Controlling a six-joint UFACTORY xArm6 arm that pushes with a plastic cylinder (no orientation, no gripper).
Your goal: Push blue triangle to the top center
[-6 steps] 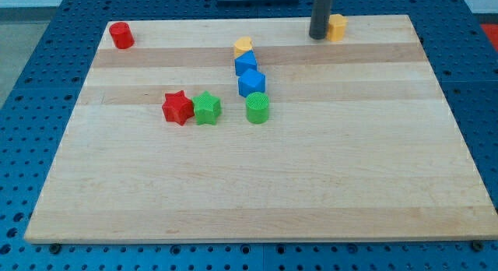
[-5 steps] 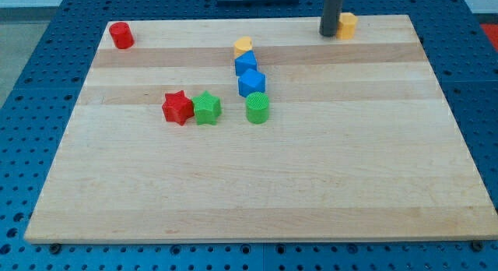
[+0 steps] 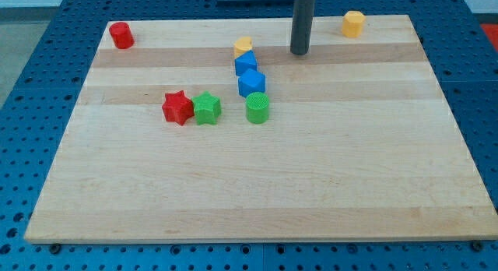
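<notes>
The blue triangle lies on the wooden board, above centre, in a short column of blocks. A yellow block touches it from above and a second blue block touches it from below. My tip rests on the board to the right of the yellow block and the blue triangle, with a clear gap between. The rod rises straight up out of the view's top.
A green cylinder sits just below the second blue block. A red star and a green star touch each other at left of centre. A red cylinder is at the top left corner. Another yellow block is at the top right.
My tip has moved left and slightly down, away from the top-right yellow block, which it nudged a little to the right. The other blocks have not moved.
</notes>
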